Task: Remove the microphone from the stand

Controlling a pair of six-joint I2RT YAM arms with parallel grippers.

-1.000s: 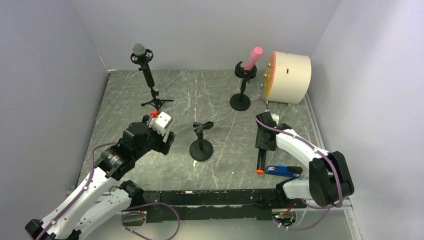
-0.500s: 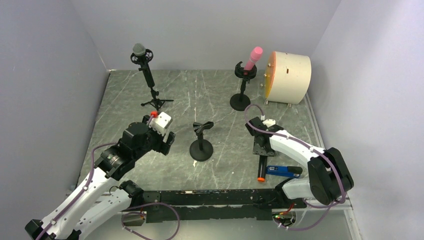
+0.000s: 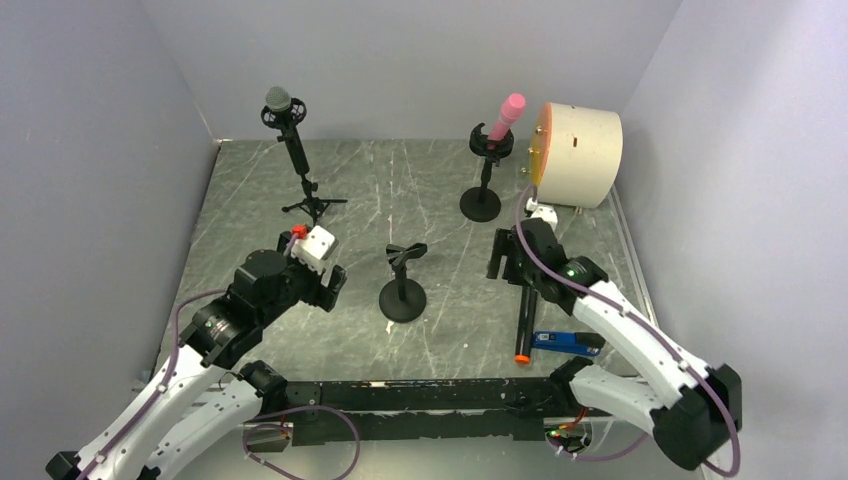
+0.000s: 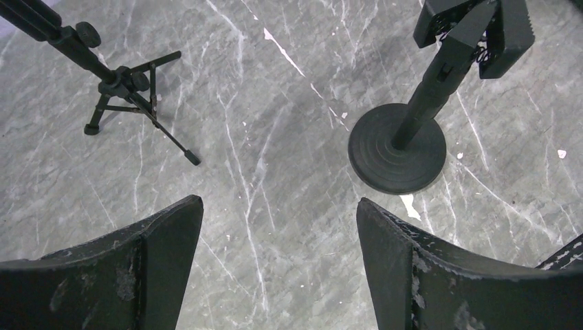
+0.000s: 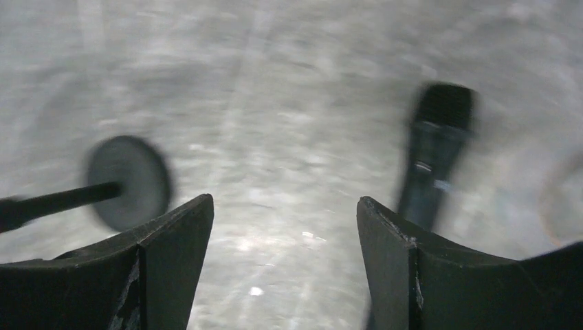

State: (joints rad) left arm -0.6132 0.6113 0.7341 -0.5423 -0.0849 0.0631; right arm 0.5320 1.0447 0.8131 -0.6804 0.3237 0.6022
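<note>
Right of the empty stand [image 3: 402, 298], the microphone [image 3: 523, 320] is lying flat; left end effector [image 4: 278, 206] and right end effector [image 5: 282, 206] are hanging spread.

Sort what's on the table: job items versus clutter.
Job: black microphone lying flat; empty stand; right gripper, open.
Lying about: pink microphone on round-base stand; grey microphone on tripod; white drum; blue object.
</note>
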